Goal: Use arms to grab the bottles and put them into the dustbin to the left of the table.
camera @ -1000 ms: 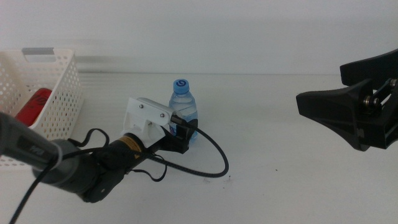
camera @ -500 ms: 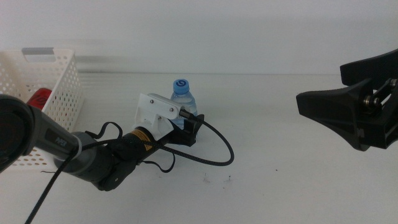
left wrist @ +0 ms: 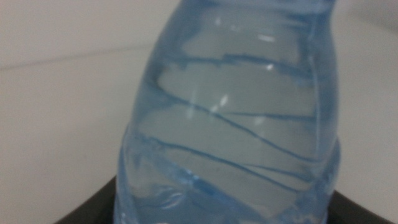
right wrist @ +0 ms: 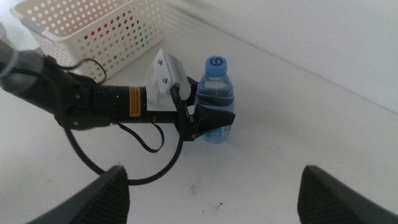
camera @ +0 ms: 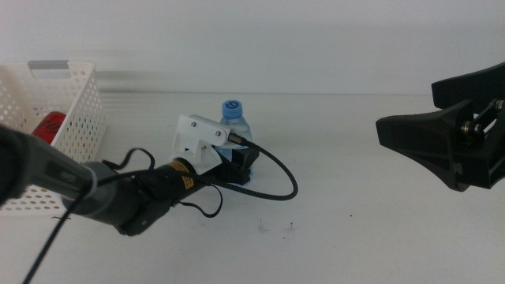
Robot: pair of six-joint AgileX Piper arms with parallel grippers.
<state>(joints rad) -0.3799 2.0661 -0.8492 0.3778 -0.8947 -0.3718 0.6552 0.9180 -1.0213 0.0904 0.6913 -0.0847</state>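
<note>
The left gripper (camera: 241,164) is reaching across the white table (camera: 371,229) with its dark jaws sitting on either side of the small blue-capped water bottle (camera: 233,134), which is standing upright near the table's middle; whether the jaws are actually pressing the bottle cannot be told. The bottle is filling the left wrist view (left wrist: 236,118). The right gripper (right wrist: 211,186) is hanging released above the table. The white perforated dustbin (camera: 75,118) is standing at the left, holding a red can (camera: 43,134).
</note>
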